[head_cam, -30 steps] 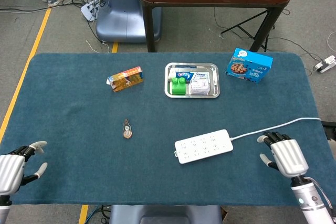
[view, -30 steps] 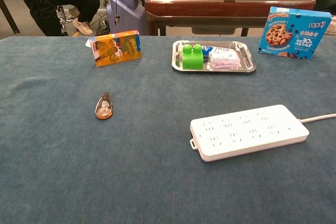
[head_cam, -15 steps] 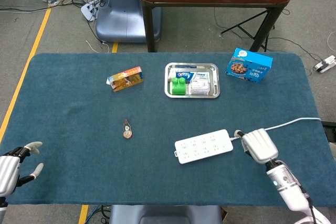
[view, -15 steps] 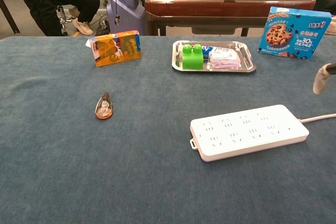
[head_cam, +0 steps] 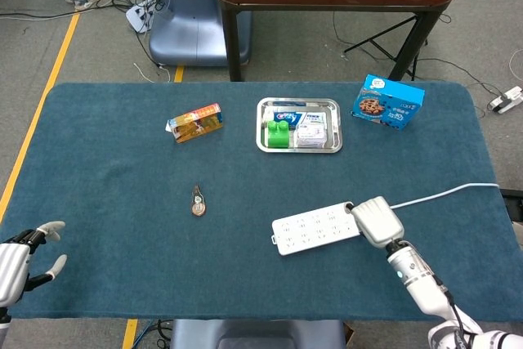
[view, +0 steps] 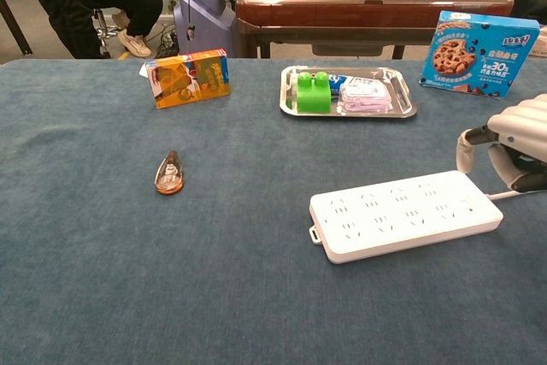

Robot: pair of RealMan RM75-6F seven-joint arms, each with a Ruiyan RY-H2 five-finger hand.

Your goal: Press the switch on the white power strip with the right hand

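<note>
The white power strip lies flat on the blue tablecloth, right of centre, with its cable running off to the right. My right hand hovers over the strip's right end, palm down and holding nothing. One of its fingers points down just above that end. In the head view the hand covers that end, and I cannot make out the switch in either view. My left hand hovers at the near left corner, fingers apart and empty.
A metal tray with a green block and packets stands at the back centre. A blue cookie box is at the back right, an orange box at the back left. A small brown object lies mid-left.
My right hand has moved left from the table's right edge to above the strip's right end. The left hand has drawn slightly back; the strip has not moved.
</note>
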